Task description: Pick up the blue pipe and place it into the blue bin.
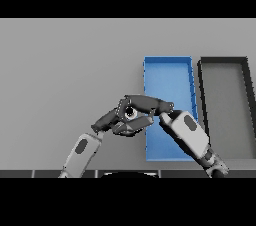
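Note:
My right hand [145, 104] reaches left from the blue bin's [168, 68] near left edge, over the grey table. Its fingers curl round a small round thing with a pale rim and a dark centre [131, 113], which looks like the end of the pipe. The rest of the pipe is hidden by the fingers, and none of its blue colour shows. My left hand [106, 119] lies just left of and below it, with relaxed fingers stretched toward the right hand. I cannot tell whether it touches the pipe. The long blue bin holds nothing that I can see.
A dark grey bin [224, 62] of the same shape stands right beside the blue bin on its right. My right forearm [190, 135] crosses the blue bin's near half.

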You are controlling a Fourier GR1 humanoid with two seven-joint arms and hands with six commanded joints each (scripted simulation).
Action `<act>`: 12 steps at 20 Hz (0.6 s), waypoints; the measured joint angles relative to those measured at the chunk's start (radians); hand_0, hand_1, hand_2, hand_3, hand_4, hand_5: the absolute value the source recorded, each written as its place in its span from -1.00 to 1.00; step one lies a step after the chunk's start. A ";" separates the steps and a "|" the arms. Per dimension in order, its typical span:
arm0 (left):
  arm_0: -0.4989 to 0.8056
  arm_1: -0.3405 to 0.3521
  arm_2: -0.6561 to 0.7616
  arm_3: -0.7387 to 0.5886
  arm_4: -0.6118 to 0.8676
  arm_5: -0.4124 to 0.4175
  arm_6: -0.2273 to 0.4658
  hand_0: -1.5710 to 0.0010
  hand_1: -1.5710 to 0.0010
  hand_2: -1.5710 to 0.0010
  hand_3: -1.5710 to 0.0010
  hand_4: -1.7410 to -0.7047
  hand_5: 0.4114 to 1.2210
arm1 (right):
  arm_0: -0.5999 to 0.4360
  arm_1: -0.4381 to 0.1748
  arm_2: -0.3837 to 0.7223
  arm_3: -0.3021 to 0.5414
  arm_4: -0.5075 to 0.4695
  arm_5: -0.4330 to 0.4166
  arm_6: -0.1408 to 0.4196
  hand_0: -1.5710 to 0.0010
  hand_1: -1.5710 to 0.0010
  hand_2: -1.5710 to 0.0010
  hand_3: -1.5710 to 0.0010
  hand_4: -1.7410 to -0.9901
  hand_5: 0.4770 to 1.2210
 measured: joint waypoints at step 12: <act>0.052 0.003 -0.027 -0.037 -0.009 0.000 0.042 1.00 1.00 1.00 1.00 0.58 -0.81 | -0.372 -0.139 -0.160 0.064 -0.513 -0.204 0.143 -1.00 -1.00 -1.00 -1.00 -0.35 1.00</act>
